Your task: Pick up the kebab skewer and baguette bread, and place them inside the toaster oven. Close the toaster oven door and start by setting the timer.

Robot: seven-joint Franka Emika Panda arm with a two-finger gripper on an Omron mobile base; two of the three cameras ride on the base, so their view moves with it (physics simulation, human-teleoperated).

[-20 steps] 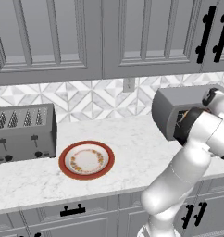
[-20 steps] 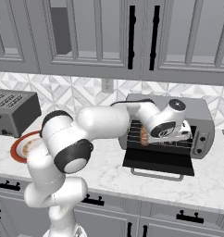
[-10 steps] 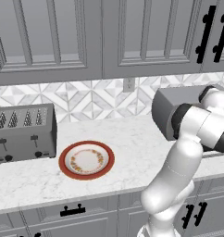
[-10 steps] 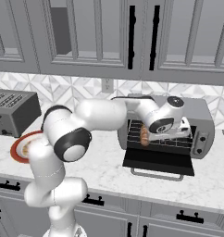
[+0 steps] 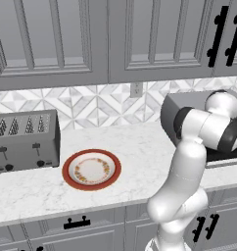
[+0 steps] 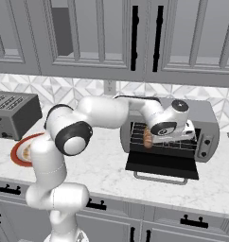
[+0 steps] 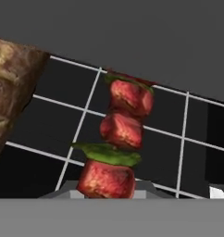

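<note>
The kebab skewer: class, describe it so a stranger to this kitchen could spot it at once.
Find the grey toaster oven at the counter's right end, its door folded down. Inside, over the wire rack, the tool holds the kebab skewer. Unlike the brown crusty baguette bread beside it, it is a stack of red meat chunks with green slices between.

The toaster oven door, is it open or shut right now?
Open: the toaster oven door lies folded down flat, exposing the wire rack.

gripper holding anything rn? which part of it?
Yes, the kebab skewer, gripped at its near end, by the lowest meat chunk. It hangs over the wire rack inside the toaster oven, beside the baguette bread.
</note>
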